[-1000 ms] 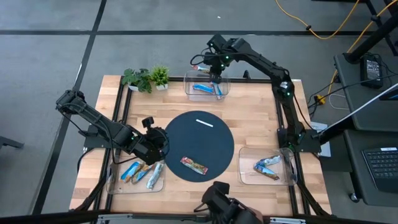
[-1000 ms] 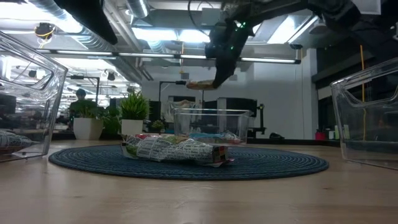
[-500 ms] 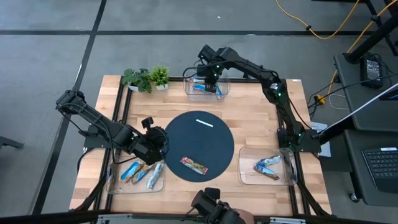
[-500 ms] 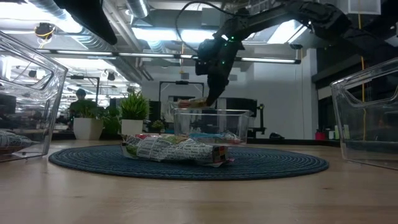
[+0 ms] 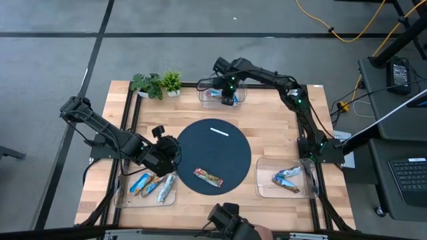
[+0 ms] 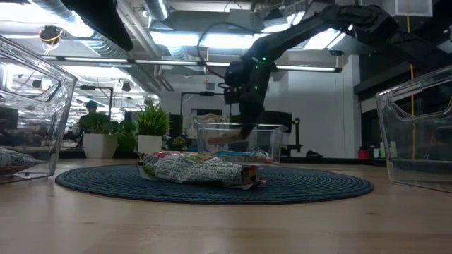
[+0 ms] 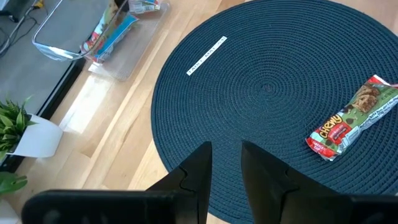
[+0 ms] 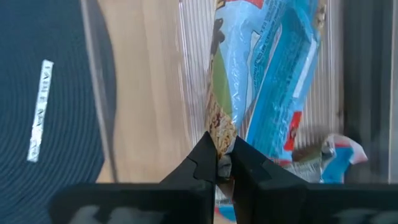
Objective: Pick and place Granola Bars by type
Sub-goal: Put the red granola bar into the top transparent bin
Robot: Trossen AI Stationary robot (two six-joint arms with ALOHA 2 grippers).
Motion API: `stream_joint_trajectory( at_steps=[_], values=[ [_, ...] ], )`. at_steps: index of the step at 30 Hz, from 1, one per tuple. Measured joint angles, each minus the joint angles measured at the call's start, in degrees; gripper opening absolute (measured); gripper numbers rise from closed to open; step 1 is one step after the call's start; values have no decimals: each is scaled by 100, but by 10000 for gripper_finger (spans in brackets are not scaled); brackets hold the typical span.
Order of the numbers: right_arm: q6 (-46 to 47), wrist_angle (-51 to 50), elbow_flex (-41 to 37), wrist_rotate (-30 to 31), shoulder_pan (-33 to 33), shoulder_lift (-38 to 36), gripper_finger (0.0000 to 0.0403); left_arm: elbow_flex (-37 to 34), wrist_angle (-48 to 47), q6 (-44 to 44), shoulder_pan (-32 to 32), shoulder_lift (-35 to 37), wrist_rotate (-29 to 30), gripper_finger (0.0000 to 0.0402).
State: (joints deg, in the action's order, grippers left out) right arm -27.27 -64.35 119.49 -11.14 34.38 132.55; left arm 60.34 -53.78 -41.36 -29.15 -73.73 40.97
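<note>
We see a wooden worktop (image 5: 267, 127) with a dark round mat (image 5: 213, 155) holding one bar (image 5: 207, 177). Our right end effector (image 8: 224, 163) pinches a bar (image 8: 225, 93) inside the far bin (image 5: 221, 93). Our left end effector (image 7: 225, 163), slightly open, holds nothing. Behind, a lit workshop.

I see one red-and-green bar (image 5: 207, 178) lying flat on the dark mat. Blue bars (image 8: 280, 68) fill the far tray. Others lie in both near trays.

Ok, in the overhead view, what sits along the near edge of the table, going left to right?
Left clear bin with three bars → lone bar on the dark round mat → right clear bin with bars.
</note>
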Motion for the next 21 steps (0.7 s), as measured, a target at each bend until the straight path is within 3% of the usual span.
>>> stream_joint_trajectory(
  at_steps=[21],
  values=[
    [-5, 441, -276, -399, 152, 0, 30, 0, 0, 13, 1, -1, 4, 77]
  ],
)
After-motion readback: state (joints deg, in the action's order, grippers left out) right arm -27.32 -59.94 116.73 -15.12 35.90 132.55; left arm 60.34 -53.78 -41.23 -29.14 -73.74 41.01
